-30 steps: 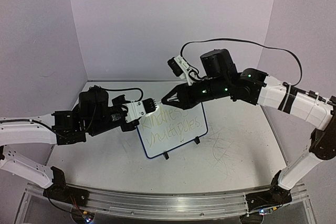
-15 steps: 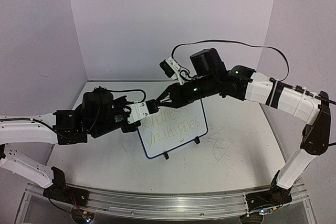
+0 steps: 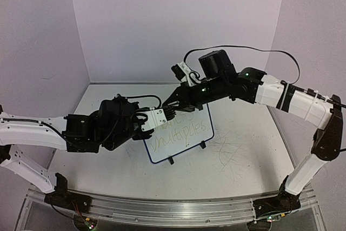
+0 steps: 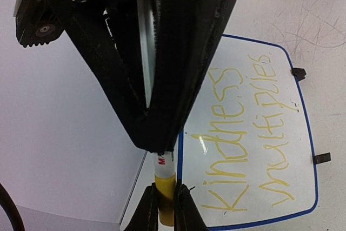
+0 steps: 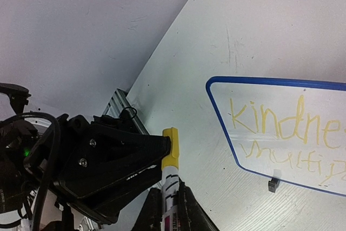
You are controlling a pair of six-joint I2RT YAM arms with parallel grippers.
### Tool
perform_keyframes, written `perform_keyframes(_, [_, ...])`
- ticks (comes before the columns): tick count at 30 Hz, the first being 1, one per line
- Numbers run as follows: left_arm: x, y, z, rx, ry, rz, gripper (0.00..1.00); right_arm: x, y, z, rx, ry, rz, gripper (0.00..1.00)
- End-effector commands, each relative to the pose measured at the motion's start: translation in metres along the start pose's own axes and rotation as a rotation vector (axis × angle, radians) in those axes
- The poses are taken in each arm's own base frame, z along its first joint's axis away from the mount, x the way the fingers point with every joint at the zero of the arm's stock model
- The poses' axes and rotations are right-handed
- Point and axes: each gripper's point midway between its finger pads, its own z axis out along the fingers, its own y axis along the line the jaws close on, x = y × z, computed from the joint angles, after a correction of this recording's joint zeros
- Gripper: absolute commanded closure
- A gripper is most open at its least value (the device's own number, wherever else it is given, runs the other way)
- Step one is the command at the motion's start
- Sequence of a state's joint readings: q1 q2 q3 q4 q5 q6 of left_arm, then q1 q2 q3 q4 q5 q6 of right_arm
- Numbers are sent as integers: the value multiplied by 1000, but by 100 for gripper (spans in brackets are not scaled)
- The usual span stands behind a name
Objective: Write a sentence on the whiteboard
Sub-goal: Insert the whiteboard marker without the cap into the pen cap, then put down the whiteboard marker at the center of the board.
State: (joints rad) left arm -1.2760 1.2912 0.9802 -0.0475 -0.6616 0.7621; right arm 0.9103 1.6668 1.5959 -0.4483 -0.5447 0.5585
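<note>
Yellow-green sentence (image 4: pixel 240 133) reads complete on whiteboard (image 3: pixel 184 154), propped just below the meeting grippers; left gripper (image 4: pixel 160 143) and right gripper (image 5: pixel 166 212) both clamped on yellow marker (image 5: pixel 171 179), at opposite ends; probably capping: keep axes aligned, push straight, no twist.

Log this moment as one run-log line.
left gripper: shut on yellow marker | right gripper: shut on same marker, other end | whiteboard: standing | sentence: written, two lines
</note>
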Motion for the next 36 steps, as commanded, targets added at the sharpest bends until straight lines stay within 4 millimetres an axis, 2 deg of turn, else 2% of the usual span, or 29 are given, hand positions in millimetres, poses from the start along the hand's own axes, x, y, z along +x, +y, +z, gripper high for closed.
perform_keyframes(1, [-61,26,-40,13,-269,-282,100,-20,22,-23,-28,-150,-118,80])
perform_keyframes(4, [-41,18,-44,51,-212,-402,100,-42,23,-62,19,-275,-192,51])
perform_keyframes(6, [-26,6,-45,87,-165,-471,100,-58,35,-96,44,-376,-262,38])
perform_keyframes(8, [-15,-1,-47,110,-131,-540,100,-72,45,-133,85,-484,-321,28])
perform_keyframes(11, [1,-5,-54,128,-102,-670,100,-83,57,-182,150,-617,-397,12])
perform_keyframes(14, [21,5,-65,81,-71,-847,100,-86,55,-211,234,-697,-435,6])
perform_keyframes(16, [43,18,-73,-1,-23,-1016,100,-85,45,-218,296,-719,-441,5])
perform_keyframes(19, [78,20,-84,-93,66,-1244,100,-82,30,-219,359,-723,-435,3])
perform_keyframes(21, [114,12,-90,-197,187,-1410,100,-79,23,-216,382,-716,-432,3])
perform_keyframes(23, [134,-6,-90,-235,259,-1529,100,-79,19,-216,400,-716,-435,2])
perform_keyframes(25, [150,-25,-79,-248,350,-1564,100,-79,19,-217,408,-716,-451,2])
perform_keyframes(30, [208,-66,-49,-294,655,-1552,100,-78,19,-228,441,-737,-478,2])
perform_keyframes(34, [227,-81,-33,-274,713,-1540,100,-72,19,-234,443,-743,-485,2])
perform_keyframes(36, [237,-95,-23,-225,733,-1571,100,-68,16,-236,445,-744,-480,2])
